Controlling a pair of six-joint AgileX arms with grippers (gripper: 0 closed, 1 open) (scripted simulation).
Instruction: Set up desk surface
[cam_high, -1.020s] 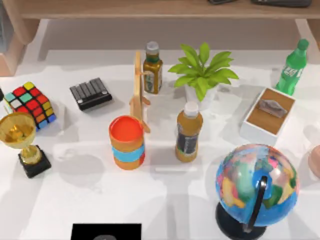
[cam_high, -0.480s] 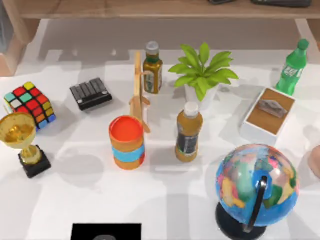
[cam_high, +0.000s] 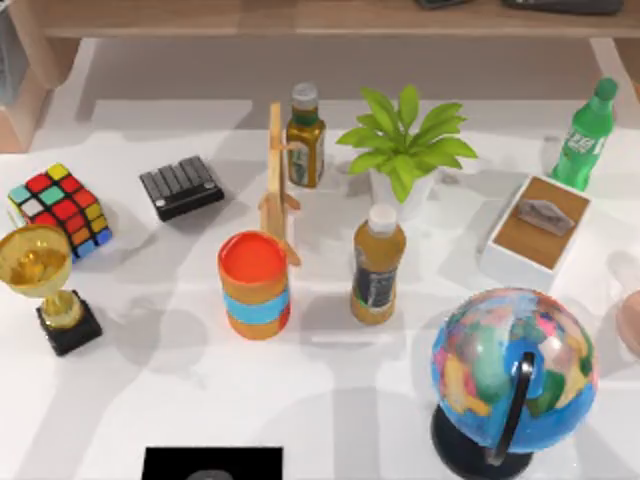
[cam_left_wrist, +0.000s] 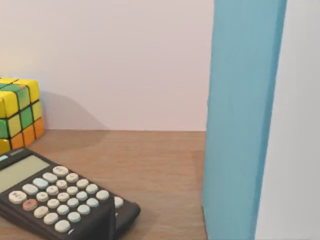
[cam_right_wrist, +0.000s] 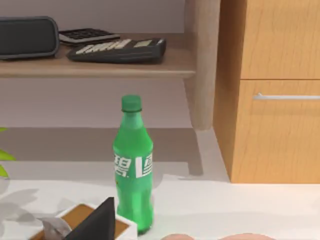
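Desk (cam_high: 330, 400) from above: a white top that spreads across the whole picture, crowded with things. From left to right you have a trophy (cam_high: 45, 285) and a cube (cam_high: 60, 208) at the left edge, a black keypad (cam_high: 181, 186), an orange cup (cam_high: 254, 284), a wooden stand (cam_high: 277, 180), two amber bottles (cam_high: 377, 262), a plant (cam_high: 405, 145), a white tray (cam_high: 536, 232), a green bottle (cam_high: 586, 135) at the far right, and a globe (cam_high: 512, 370) near the front right. A wooden shelf (cam_high: 300, 15) runs along the back edge. Left wrist view: your left camera looks along a brown shelf board (cam_left_wrist: 160, 160) at a calculator (cam_left_wrist: 55, 195) lying flat, its long side running away towards a second cube (cam_left_wrist: 17, 112), with a blue upright panel (cam_left_wrist: 240, 120) beside it; the dark finger tip (cam_left_wrist: 107, 222) at the lower edge does not tell me whether the left gripper is wide or narrow, so I cannot tell. Right wrist view: your right camera faces the green bottle (cam_right_wrist: 133, 165), upright on the desk (cam_right_wrist: 225, 205) just beside the tray (cam_right_wrist: 95, 220), with the shelf (cam_right_wrist: 100, 65) and a drawer unit (cam_right_wrist: 275, 90) behind; I cannot tell that gripper's state either. In my judgement the left arm is nearer the calculator, and the desk lies below that board.
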